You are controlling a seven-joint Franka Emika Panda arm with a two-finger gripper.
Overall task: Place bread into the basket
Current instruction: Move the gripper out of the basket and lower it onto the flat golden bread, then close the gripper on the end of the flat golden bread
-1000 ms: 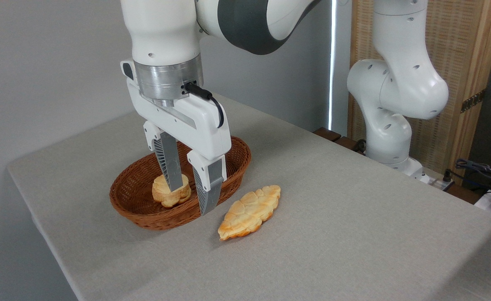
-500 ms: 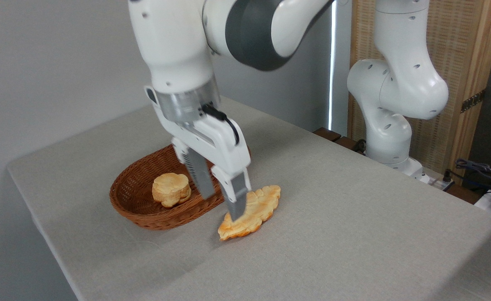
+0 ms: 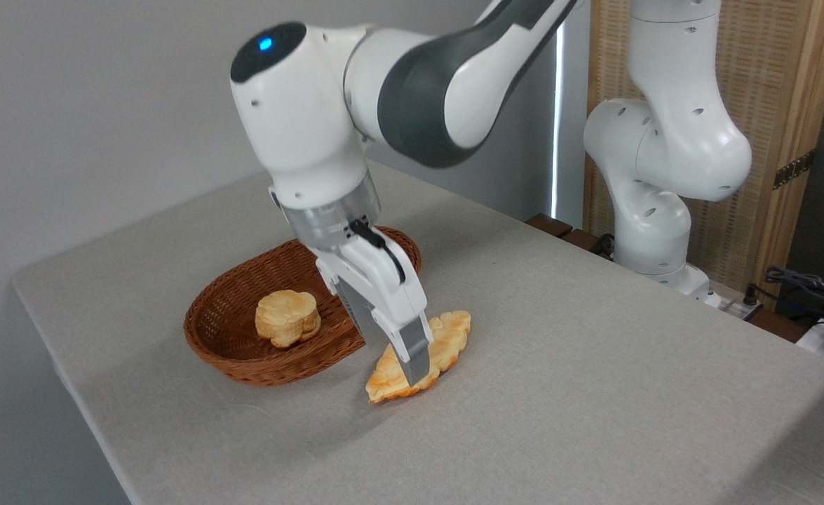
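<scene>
Your round bun (image 3: 287, 318) already sits in the wicker basket (image 3: 243, 365). The long loaf (image 3: 447, 337) lies on the table just right of the basket, with the gripper (image 3: 406, 365) down over it; its jaws have not closed.

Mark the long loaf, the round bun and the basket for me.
long loaf (image 3: 447, 335): fixed camera, upper lobed end, right of the finger.
round bun (image 3: 287, 317): fixed camera, middle of its top crust.
basket (image 3: 205, 317): fixed camera, inner left wall.
</scene>
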